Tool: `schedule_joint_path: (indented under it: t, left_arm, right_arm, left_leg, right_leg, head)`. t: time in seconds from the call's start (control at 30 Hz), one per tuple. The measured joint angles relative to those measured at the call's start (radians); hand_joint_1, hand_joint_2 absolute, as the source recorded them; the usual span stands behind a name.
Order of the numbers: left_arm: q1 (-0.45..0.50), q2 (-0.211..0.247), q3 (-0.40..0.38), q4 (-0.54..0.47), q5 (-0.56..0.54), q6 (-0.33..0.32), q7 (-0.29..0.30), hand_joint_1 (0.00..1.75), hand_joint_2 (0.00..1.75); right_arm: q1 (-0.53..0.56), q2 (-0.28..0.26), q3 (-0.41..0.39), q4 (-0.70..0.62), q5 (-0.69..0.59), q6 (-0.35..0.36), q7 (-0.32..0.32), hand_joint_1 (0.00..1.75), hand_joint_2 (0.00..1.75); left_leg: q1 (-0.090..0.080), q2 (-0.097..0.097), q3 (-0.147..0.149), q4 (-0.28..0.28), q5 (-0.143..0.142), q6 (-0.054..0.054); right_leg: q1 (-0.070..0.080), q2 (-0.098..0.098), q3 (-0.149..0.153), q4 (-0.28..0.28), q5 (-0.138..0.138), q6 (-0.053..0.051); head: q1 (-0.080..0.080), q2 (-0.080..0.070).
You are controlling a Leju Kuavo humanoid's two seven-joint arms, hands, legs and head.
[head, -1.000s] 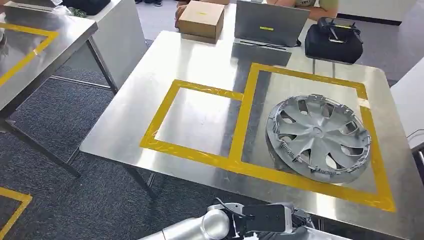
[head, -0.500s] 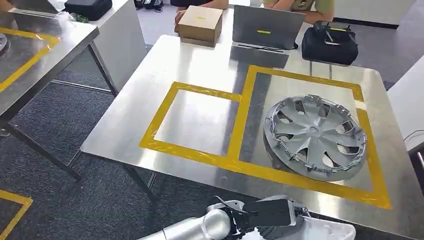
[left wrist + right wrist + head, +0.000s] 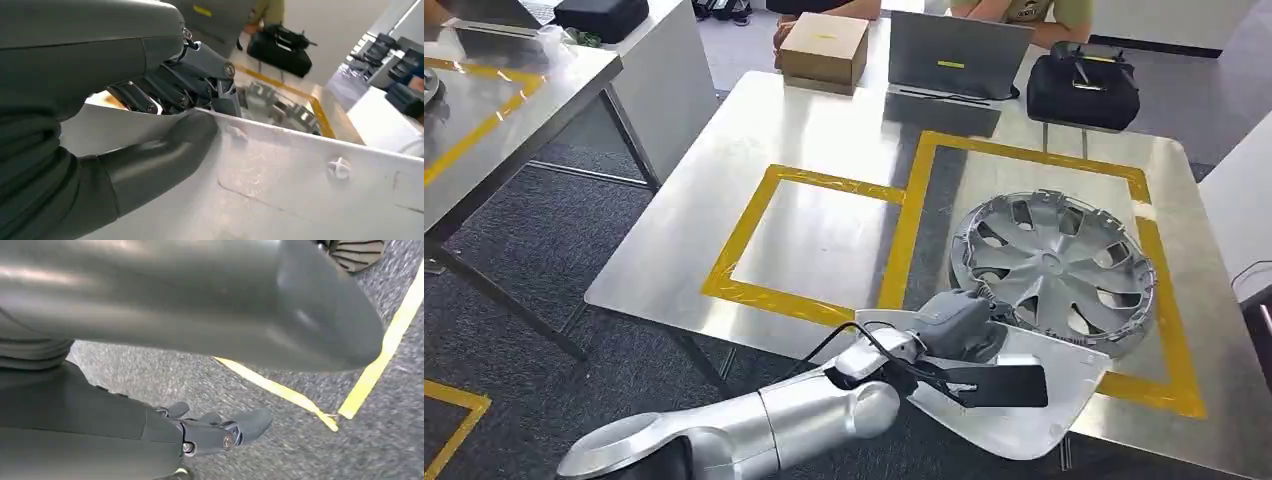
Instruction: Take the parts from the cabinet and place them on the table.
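My left hand (image 3: 959, 325) grips a flat white plastic part (image 3: 1034, 405) and holds it over the near edge of the steel table (image 3: 824, 120). In the left wrist view the thumb (image 3: 165, 150) presses on the white part (image 3: 300, 195), with the dark fingers (image 3: 200, 75) on its other side. A silver hubcap (image 3: 1054, 265) lies on the table inside the right yellow-taped square, just beyond the left hand. My right hand (image 3: 125, 420) hangs above grey carpet with its fingers (image 3: 220, 432) spread and nothing in them.
A smaller yellow-taped square (image 3: 814, 240) is marked left of the hubcap. At the table's far end stand a cardboard box (image 3: 825, 48), a laptop (image 3: 957, 52) and a black bag (image 3: 1084, 88), with a person (image 3: 1024, 10) behind. Another steel table (image 3: 494, 110) stands to the left.
My left arm has risen and reached forward, carrying the white part from below the table's edge to over its near edge beside the hubcap. The hubcap has not moved.
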Motion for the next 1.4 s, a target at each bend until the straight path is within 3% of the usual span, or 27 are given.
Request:
schedule_joint_path:
  t: [0.3,0.57,0.9,1.4]
  left_arm:
    - [-0.128,0.001,-0.110,0.122,-0.350,0.074,0.191,1.75,1.75]
    - [-0.193,0.003,-0.135,0.271,-0.486,0.044,0.291,1.75,1.75]
    - [-0.249,0.011,-0.135,0.490,-0.474,0.064,0.311,1.75,1.75]
    - [-0.273,0.069,-0.055,0.585,-0.458,0.094,0.274,1.75,1.75]
  right_arm:
    - [-0.024,0.017,0.019,0.000,0.019,0.019,-0.005,0.00,0.00]
    - [-0.026,0.035,0.029,0.000,0.038,0.023,-0.006,0.00,0.00]
    - [-0.025,0.050,0.039,0.000,0.052,0.030,-0.006,0.00,0.00]
    - [-0.022,0.050,0.043,0.000,0.055,0.034,-0.007,0.00,0.00]
  left_leg:
    - [0.000,0.000,0.000,0.000,0.000,0.000]
    - [0.000,0.000,0.000,-0.001,0.000,-0.001]
    - [0.000,0.000,0.000,-0.001,0.001,-0.001]
    - [0.000,0.000,0.000,-0.001,0.001,-0.001]
  right_leg:
    - [0.000,0.000,0.000,0.000,0.000,0.000]
    - [0.000,0.000,0.000,0.000,0.000,0.000]
    - [0.000,0.000,0.000,0.000,0.000,-0.001]
    - [0.000,0.000,0.000,0.001,0.000,-0.001]
  head:
    - [0.000,0.000]
    - [0.000,0.000]
    - [0.000,0.000]
    - [0.000,0.000]
